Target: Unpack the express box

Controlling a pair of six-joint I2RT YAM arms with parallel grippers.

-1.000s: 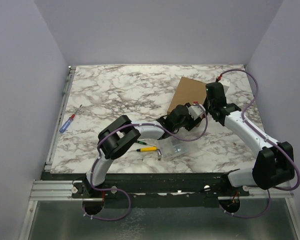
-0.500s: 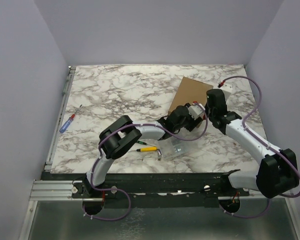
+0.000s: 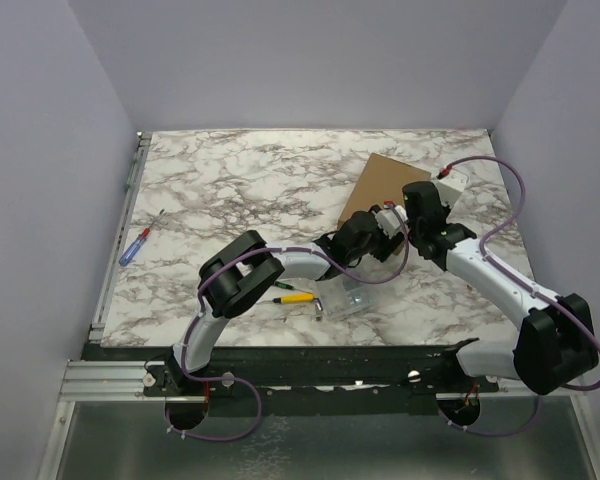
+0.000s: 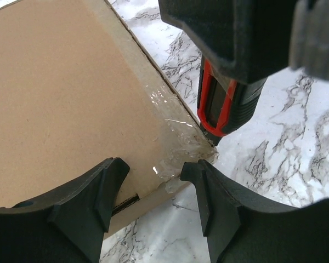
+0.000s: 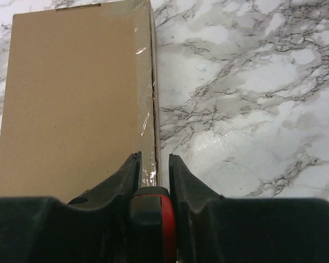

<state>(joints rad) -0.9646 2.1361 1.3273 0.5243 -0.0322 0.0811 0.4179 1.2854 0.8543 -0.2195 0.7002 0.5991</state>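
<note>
Moved since a second ago: right arm [image 3: 485, 268], its wrist turned a little, still by the box's right edge. Box: shifted slightly to the right. Left arm [image 3: 280, 262] and loose items: unchanged, as far as I can see from here.

Item 1. Express box [image 3: 378, 180]. Plain brown cardboard, flat, lid closed, lying on the marble table [image 3: 230, 190]. Clear tape [image 4: 172, 159] runs along one long edge seam and wrinkles over the near corner.

Item 2. Right pincer [image 5: 153, 160]. Closed tight upon a red-and-black tool [image 4: 222, 104], the fingers pinching its body from both sides. The tool's tip sits at the box's taped corner, against the seam on the side edge. Whether it has entered the tape cannot be told.

Item 3. Left pincer [image 4: 153, 167]. Spread wide, holding nothing. Its two fingers straddle the box's near corner, one above the lid, the other out past the box's edge, just beside it. Contact with the cardboard cannot be made out.

Item 4. Clear plastic case [image 3: 345, 298]. Nearer the arm bases than the box and apart from it.

Item 5. Yellow-handled tool [image 3: 295, 297]. Nearer than the box and to its left, apart from it.

Item 6. Blue-and-red screwdriver [image 3: 135, 243]. Far to the box's left, well apart.

Item 7. White housing on the right wrist, part of the arm. Just beside the box's right edge.
</note>
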